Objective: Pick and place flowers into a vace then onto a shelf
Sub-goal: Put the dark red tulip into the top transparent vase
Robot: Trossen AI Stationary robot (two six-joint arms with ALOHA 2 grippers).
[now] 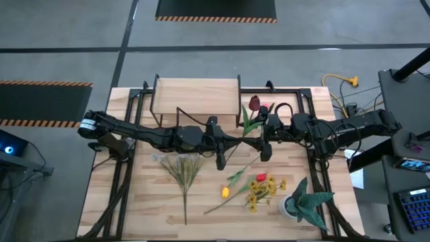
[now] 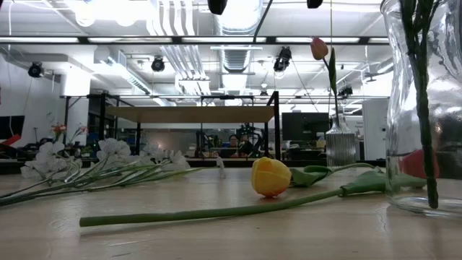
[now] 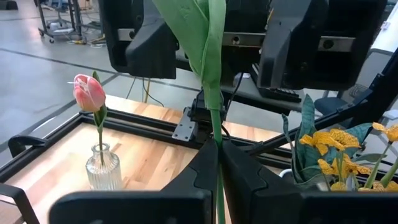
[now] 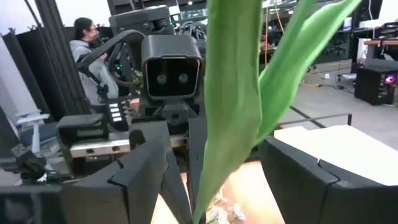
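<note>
My left gripper point(image 1: 236, 140) point(image 3: 217, 146) is over the table's middle, shut on a dark maroon tulip point(image 1: 254, 103) held in the air. My right gripper point(image 1: 261, 134) point(image 4: 224, 168) faces it from the right, open. Its fingers stand on either side of the tulip's leaf point(image 4: 239, 93) without touching. A small ribbed glass vase point(image 3: 102, 168) point(image 2: 339, 144) stands near the far edge with a pink tulip point(image 3: 89, 93) in it. The shelf point(image 1: 196, 101) point(image 2: 191, 114) stands at the far side. White blooms point(image 1: 181, 168), a yellow tulip point(image 1: 225, 191) and a yellow sprig point(image 1: 262, 191) lie flat on the table. My left gripper pinches the tulip's green stem point(image 3: 216, 127) between its two fingertips, below the leaves. The fingers come level from the table's left and lie across the stem. The tulip is lifted clear and stands roughly upright, with its head above the fingers.
A green spiky plant in a white pot point(image 1: 302, 202) stands at the near right. In the low view a large clear glass vessel point(image 2: 426, 108) stands close at the right. Black frame rails point(image 1: 316, 134) run along the table's sides. People sit in the room beyond point(image 2: 234, 141).
</note>
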